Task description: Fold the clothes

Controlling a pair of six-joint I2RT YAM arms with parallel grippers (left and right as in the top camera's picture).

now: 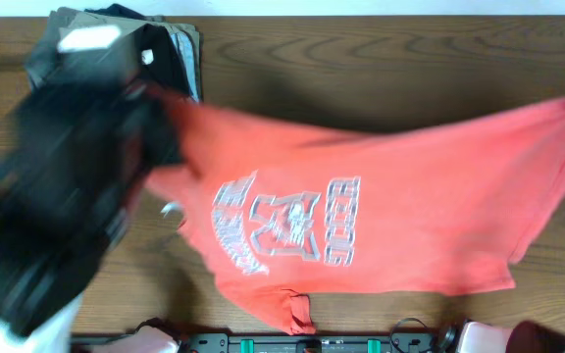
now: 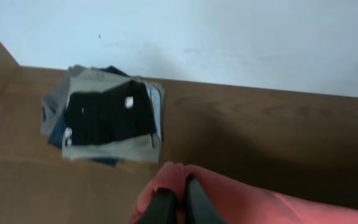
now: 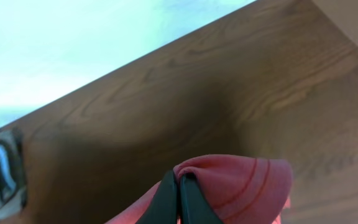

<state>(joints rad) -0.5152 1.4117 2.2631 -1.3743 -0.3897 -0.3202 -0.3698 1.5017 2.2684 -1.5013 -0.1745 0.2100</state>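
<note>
The left arm (image 1: 57, 196) looms blurred at nine o'clock, its jaws clamped on cloth. Over the bench (image 1: 361, 69) hangs one coral-red T-shirt (image 1: 410, 216), long axis nine-to-three, print's top toward nine. The right fingers (image 3: 166, 199) pinch its three-o'clock end. One folded stack (image 2: 107, 118) sits at eleven.

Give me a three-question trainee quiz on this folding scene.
1. True or false: the coral T-shirt is already folded into a neat square.
2. What tops the stack of folded garments? A) black garment with a white tag B) blue towel C) red cap
3. Fill in: the left gripper and the right gripper are both shut on the ____.
Key: 1 false; 2 A; 3 coral T-shirt.
</note>
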